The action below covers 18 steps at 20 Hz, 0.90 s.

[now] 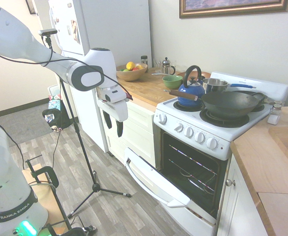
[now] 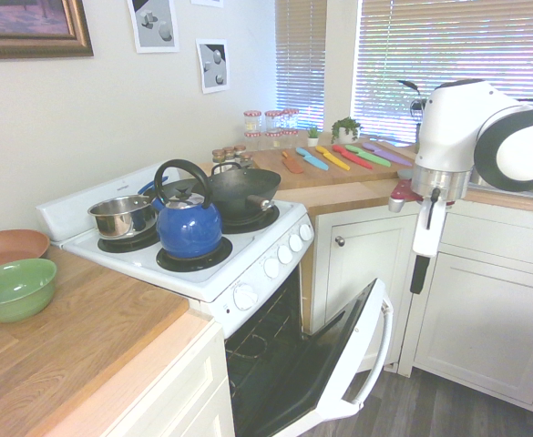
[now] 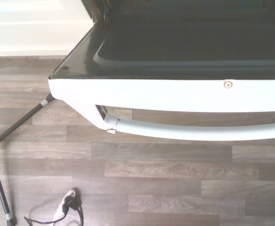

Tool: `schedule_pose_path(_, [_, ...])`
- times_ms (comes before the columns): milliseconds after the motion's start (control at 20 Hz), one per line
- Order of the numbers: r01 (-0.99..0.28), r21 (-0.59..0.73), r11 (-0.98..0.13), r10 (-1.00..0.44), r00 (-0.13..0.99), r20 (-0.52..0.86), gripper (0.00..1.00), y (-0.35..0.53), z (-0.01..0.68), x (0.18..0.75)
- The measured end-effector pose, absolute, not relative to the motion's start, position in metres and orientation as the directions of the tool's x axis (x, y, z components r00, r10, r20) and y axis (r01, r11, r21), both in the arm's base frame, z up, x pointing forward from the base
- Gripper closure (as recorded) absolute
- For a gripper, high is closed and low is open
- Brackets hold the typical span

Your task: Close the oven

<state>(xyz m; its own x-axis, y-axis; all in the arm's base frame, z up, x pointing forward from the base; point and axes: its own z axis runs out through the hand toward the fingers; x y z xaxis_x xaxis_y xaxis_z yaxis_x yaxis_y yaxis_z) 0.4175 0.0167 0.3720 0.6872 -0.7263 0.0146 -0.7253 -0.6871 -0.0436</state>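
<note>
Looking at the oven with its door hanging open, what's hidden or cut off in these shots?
- Oven cavity: first exterior view shows racks, but the back is too dark to see.
- Door hinge: second exterior view, cut off by the bottom edge.
- Handle: wrist view, its far end runs off the picture's edge.
- Claw: hangs above the door; the gap between its fingers is too small to judge.

Home kitchen, oven, fridge, wooden countertops
</note>
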Motion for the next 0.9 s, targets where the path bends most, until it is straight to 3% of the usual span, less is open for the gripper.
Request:
schedule_pose_path(300, [-0.772,-0.025,-0.636,-0.771,0.633,0.067,0.00,-0.001,0.350,0.422])
schedule_pose_path(900, [-0.783,0.013,-0.622,-0.783,0.622,-0.020,0.00,-0.001,0.144,0.401])
